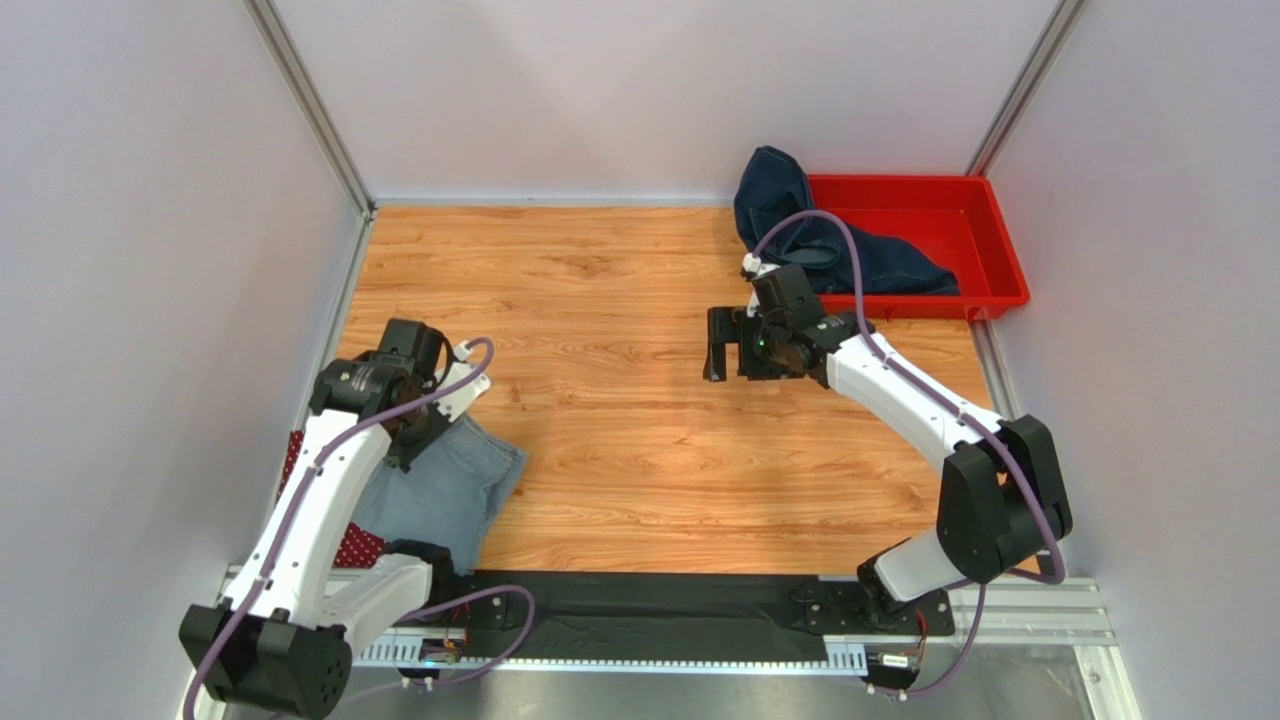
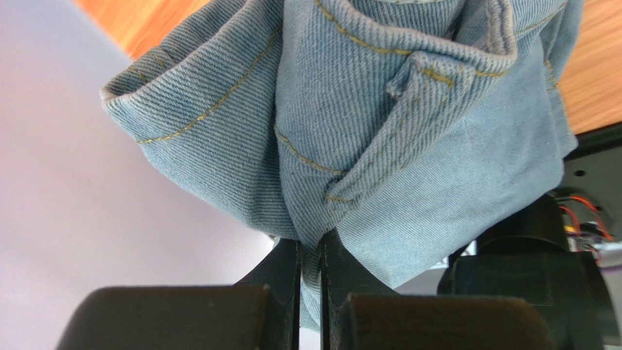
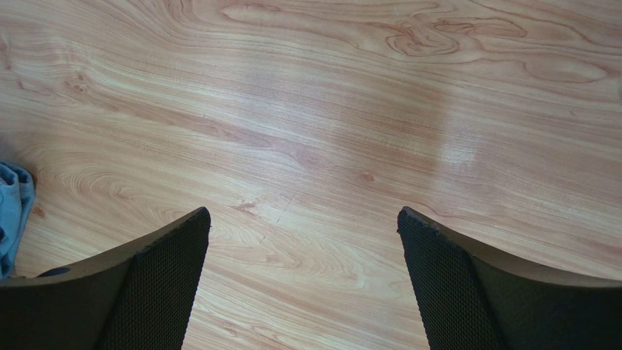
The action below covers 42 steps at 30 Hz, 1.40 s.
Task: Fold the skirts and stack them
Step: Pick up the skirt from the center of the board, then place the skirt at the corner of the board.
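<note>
Left hand (image 2: 310,255) pinches blue denim skirt (image 1: 446,491), draped nearward.

Left pincer (image 2: 310,292) pinches bunched light blue denim skirt (image 2: 379,131).

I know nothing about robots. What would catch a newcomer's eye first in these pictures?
The bright red tray in the far right corner stands out, with a dark navy skirt spilling over its left edge. At the near left, the left gripper pinches a bunched light blue denim skirt, with a dark red dotted skirt showing beside it. The right gripper hangs open over the bare wooden table.
</note>
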Each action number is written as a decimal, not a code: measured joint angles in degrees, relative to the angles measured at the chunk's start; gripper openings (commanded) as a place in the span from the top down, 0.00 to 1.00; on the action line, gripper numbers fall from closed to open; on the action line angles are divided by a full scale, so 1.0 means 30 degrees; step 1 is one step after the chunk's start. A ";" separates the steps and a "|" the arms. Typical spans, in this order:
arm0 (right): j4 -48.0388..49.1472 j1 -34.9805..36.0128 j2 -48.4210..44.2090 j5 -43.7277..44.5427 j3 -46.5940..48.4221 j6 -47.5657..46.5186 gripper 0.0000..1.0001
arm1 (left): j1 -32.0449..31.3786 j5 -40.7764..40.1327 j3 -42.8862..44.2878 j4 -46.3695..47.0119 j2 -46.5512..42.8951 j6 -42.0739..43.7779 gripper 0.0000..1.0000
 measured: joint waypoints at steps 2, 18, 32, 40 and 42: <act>0.0007 0.0000 -0.0131 0.0102 0.0000 -0.0087 0.00 | 0.0102 -0.0692 -0.0044 -0.0051 -0.0699 0.0022 1.00; 0.0015 0.0000 -0.0160 0.0124 0.0000 -0.0627 0.00 | 0.2637 -0.2688 0.0444 -0.0816 -0.2295 0.0852 1.00; 0.0000 0.0000 -0.0160 0.0131 0.0000 -0.0896 0.00 | 0.2637 -0.0379 0.3861 -0.0816 -0.1858 0.0466 1.00; -0.0066 0.0000 -0.0102 0.0117 0.0131 -0.0896 0.00 | 0.2732 -0.1151 0.3840 -0.0758 -0.2477 0.0816 1.00; -0.0109 0.0000 -0.0073 0.0117 0.0146 -0.0903 0.00 | 0.3104 -0.0998 0.2980 -0.0554 -0.2506 0.1107 1.00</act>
